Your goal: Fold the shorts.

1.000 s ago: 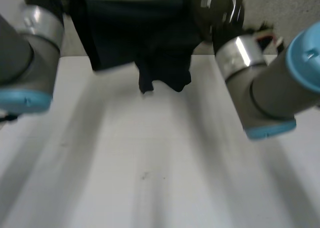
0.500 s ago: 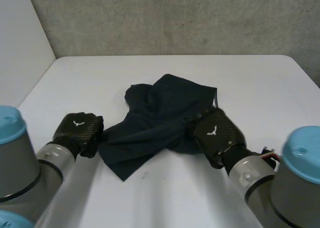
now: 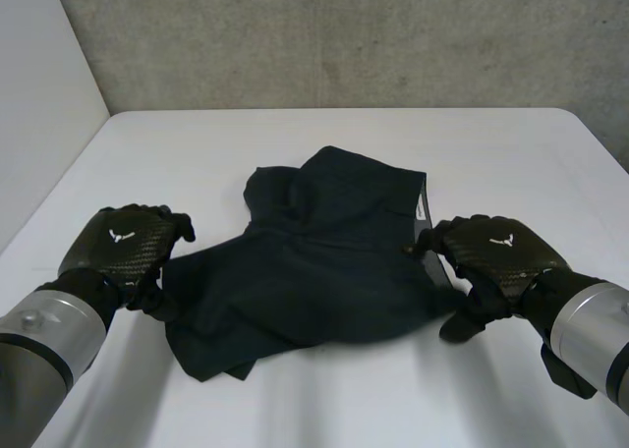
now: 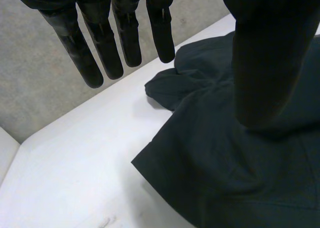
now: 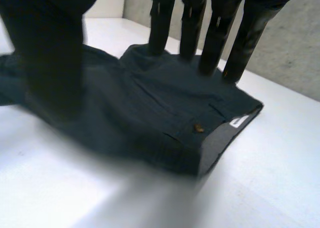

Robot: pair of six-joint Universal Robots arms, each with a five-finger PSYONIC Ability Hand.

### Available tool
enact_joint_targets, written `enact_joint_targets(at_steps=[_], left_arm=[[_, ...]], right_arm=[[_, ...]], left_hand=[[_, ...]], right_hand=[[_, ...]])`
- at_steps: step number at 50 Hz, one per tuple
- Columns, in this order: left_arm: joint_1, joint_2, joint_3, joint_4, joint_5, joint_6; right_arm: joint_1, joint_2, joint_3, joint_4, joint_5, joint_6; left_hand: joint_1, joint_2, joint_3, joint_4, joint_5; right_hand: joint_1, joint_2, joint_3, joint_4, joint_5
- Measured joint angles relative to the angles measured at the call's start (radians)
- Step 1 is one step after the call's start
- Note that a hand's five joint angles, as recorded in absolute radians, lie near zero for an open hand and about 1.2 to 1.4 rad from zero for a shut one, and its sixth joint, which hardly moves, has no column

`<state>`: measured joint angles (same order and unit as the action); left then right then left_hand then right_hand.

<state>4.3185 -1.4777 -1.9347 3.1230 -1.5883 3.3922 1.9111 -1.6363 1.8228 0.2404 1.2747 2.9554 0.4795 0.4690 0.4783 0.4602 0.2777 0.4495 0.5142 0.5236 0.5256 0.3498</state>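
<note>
Flanking shorts | left robot hand, right robot hand: both splayed | right wrist view: button

left hand: fingers straight, thumb apart | right hand: fingers straight, thumb apart

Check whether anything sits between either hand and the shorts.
Nothing visible does. The left hand is right at the near side edge of the shorts, and the right hand is at the waistband end, both with fingers straight.
</note>
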Motion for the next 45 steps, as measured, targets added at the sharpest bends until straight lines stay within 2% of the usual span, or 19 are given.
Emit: enact_joint_targets(at_steps=[1, 3, 9, 14, 22, 32, 36, 45], left_arm=[[-0.004, -0.001, 0.001, -0.003, 0.000, -0.001], [-0.009, -0.001, 0.003, -0.005, -0.001, -0.002], [-0.016, 0.000, 0.012, -0.014, -0.005, -0.006], [-0.028, 0.001, 0.010, -0.025, -0.012, -0.007], [-0.062, -0.013, -0.062, -0.016, -0.032, -0.021], [-0.059, -0.084, -0.153, 0.076, -0.059, -0.067], [-0.056, -0.134, -0.158, 0.105, -0.074, -0.113], [-0.051, -0.230, -0.132, 0.120, -0.103, -0.157]], right_arm=[[-0.013, 0.001, 0.001, 0.008, -0.018, -0.009], [-0.041, 0.001, 0.002, 0.012, -0.038, -0.020], [-0.131, -0.006, -0.002, -0.012, -0.053, -0.028], [-0.158, -0.006, -0.008, -0.035, -0.039, -0.025], [-0.112, 0.019, 0.042, -0.073, -0.006, -0.066], [-0.059, 0.129, 0.199, -0.250, -0.006, -0.331], [-0.055, 0.198, 0.225, -0.317, -0.011, -0.383], [-0.046, 0.318, 0.223, -0.459, -0.011, -0.393]], left_hand=[[0.000, -0.006, -0.002, -0.004, -0.004], [-0.019, -0.029, -0.032, -0.030, -0.026], [-0.050, -0.057, -0.059, -0.057, -0.052], [-0.050, -0.069, -0.072, -0.068, -0.064], [-0.050, -0.071, -0.072, -0.068, -0.064], [-0.050, -0.071, -0.072, -0.068, -0.064], [-0.050, -0.071, -0.072, -0.068, -0.064], [-0.050, -0.071, -0.072, -0.068, -0.064]], right_hand=[[-0.127, -0.152, -0.150, -0.151, -0.151], [-0.201, -0.234, -0.248, -0.244, -0.246], [-0.205, -0.246, -0.269, -0.252, -0.262], [-0.205, -0.246, -0.269, -0.252, -0.262], [-0.205, -0.246, -0.267, -0.252, -0.262], [-0.154, -0.176, -0.174, -0.180, -0.184], [-0.121, -0.141, -0.142, -0.149, -0.153], [-0.004, 0.012, 0.002, 0.001, -0.022]])
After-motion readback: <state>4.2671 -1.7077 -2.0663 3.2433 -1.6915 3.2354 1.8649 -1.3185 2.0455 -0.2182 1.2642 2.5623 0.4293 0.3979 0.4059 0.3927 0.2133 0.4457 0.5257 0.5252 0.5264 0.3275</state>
